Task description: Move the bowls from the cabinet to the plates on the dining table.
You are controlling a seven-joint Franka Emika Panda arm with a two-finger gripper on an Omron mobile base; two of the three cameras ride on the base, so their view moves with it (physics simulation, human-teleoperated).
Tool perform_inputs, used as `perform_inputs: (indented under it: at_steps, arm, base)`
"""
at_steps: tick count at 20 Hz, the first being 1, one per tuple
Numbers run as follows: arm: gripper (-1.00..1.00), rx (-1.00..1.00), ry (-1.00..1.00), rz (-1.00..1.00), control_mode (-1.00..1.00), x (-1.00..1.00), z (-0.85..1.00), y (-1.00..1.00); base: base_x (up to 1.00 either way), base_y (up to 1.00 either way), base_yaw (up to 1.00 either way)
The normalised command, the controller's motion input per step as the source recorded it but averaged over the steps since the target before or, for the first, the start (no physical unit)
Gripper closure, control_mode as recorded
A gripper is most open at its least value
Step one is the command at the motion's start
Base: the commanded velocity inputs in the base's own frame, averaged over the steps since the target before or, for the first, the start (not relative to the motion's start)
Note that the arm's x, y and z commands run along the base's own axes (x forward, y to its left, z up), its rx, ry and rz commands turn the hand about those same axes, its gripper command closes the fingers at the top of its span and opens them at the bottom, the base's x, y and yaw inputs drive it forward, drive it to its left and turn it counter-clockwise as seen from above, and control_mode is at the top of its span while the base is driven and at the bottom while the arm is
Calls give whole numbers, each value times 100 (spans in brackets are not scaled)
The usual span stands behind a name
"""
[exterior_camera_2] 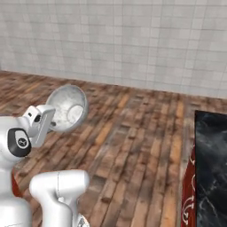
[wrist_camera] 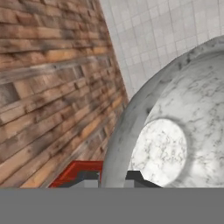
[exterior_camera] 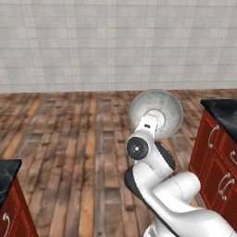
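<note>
Gripper (wrist_camera: 113, 177) was clamped tight on the rim of the grey speckled bowl (exterior_camera: 157, 111), one finger (wrist_camera: 87, 178) outside the wall and the other inside. Bowl was up in the air, tipped on its side with the opening facing the robot, out in front of the arm over the wooden plank floor (exterior_camera: 69, 139). In the right base view the bowl (exterior_camera_2: 68, 108) sat at the left, above the white arm, inside facing the camera. In the hand view the bowl (wrist_camera: 175, 131) showed its pale flat bottom and marbled inner wall. White tiled wall (exterior_camera: 115, 41) ran behind. Red cabinet front with silver handles under a black top (exterior_camera: 217, 152) was at the right edge, well apart from the bowl. Black marble top (exterior_camera_2: 213, 164) at lower right of the right base view.
</note>
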Motion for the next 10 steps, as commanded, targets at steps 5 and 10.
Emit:
perform_inputs:
  at_steps: [5, 10]
  arm:
    - [100, 0, 0, 0, 100, 0, 0, 0]
    - [100, 0, 0, 0, 100, 0, 0, 0]
  base:
    - [100, 50, -14]
    - [100, 48, -1]
